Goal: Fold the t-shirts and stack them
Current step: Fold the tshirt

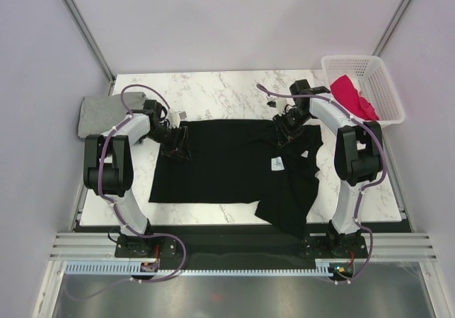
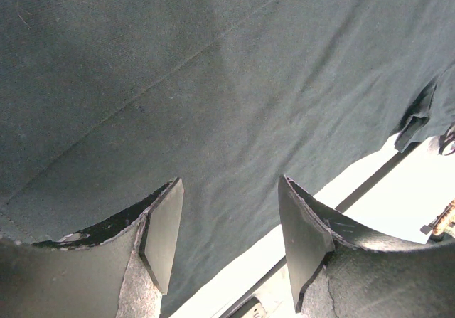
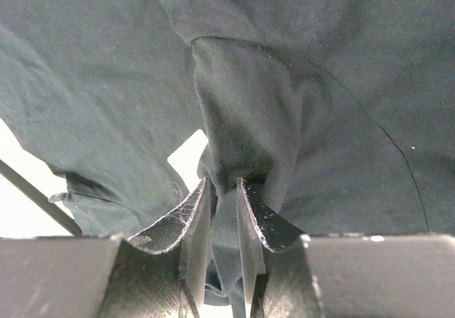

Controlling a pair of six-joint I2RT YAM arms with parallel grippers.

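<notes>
A large black t-shirt point(image 1: 227, 161) lies spread across the marble table point(image 1: 213, 90), its white neck label point(image 1: 276, 163) facing up and its right part rumpled. My left gripper point(image 1: 175, 144) is open over the shirt's left edge; in the left wrist view the fingers point(image 2: 165, 232) stand apart above flat black cloth point(image 2: 213, 83). My right gripper point(image 1: 290, 127) is slightly open over a bunched fold of the black shirt point(image 3: 242, 133) at its upper right corner. A crimson-pink t-shirt point(image 1: 352, 97) lies in the white basket point(image 1: 364, 65). A grey t-shirt point(image 1: 99, 113) lies at the table's left edge.
The white lattice basket stands at the back right corner. The table's front edge point(image 1: 242, 227) runs under the shirt's hanging lower part.
</notes>
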